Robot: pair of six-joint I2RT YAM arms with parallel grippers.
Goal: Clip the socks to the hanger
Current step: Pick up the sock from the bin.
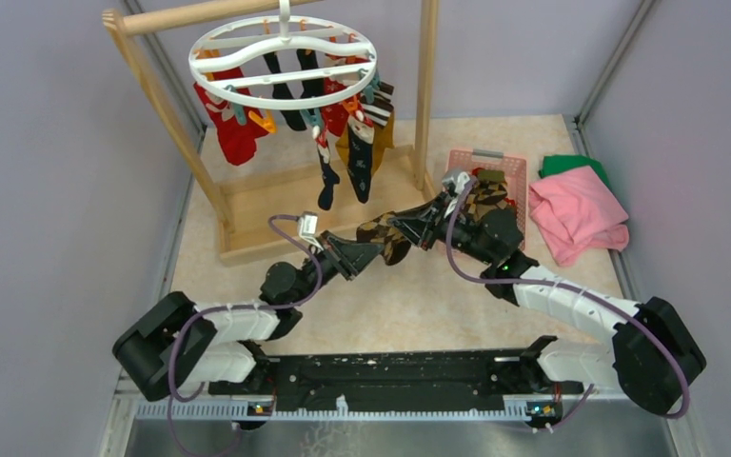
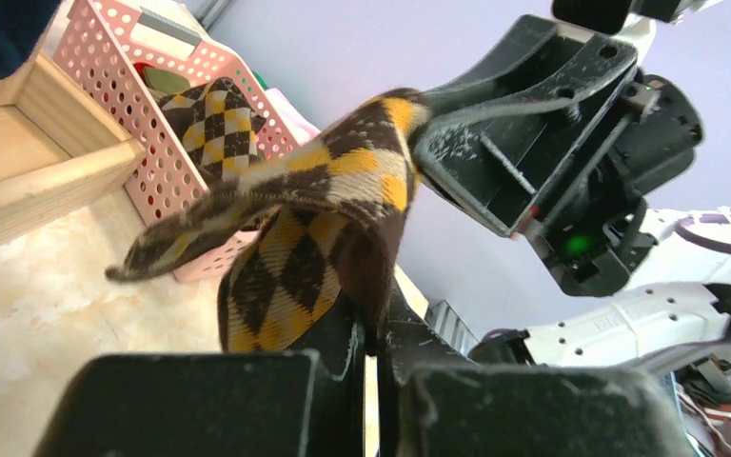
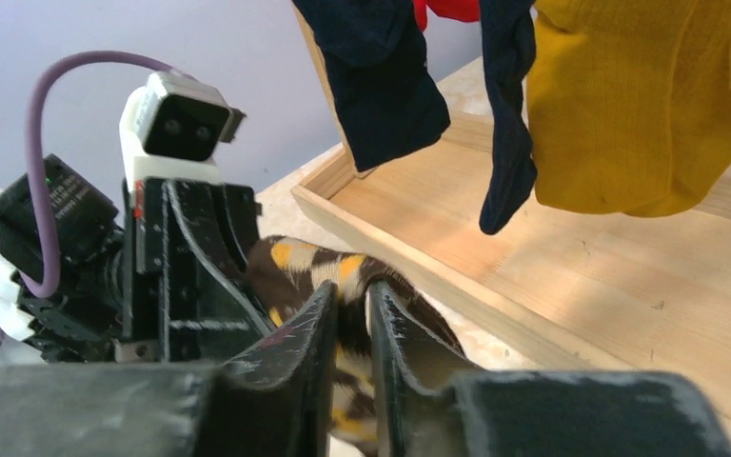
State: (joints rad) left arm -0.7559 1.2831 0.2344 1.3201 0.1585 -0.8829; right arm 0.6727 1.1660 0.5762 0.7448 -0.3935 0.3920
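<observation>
Argyle sock [image 1: 381,233], brown and mustard, is hanging in the air between two robot grippers, well above the table and just in front of the wooden rack [image 1: 247,205].
The left gripper [image 1: 350,255] is clamping one end, its jaws pressed together on the fabric. The right gripper [image 1: 421,228] is pinching the other end, its jaws standing almost together with the sock between them. Behind, the white round hanger [image 1: 283,59] is hanging from the rack's top bar, with red, black, navy and mustard socks [image 1: 233,129] dangling from its clips. To the right, a pink basket [image 1: 512,164] is holding another argyle piece, and a pink cloth [image 1: 576,214] is lying beside it.
</observation>
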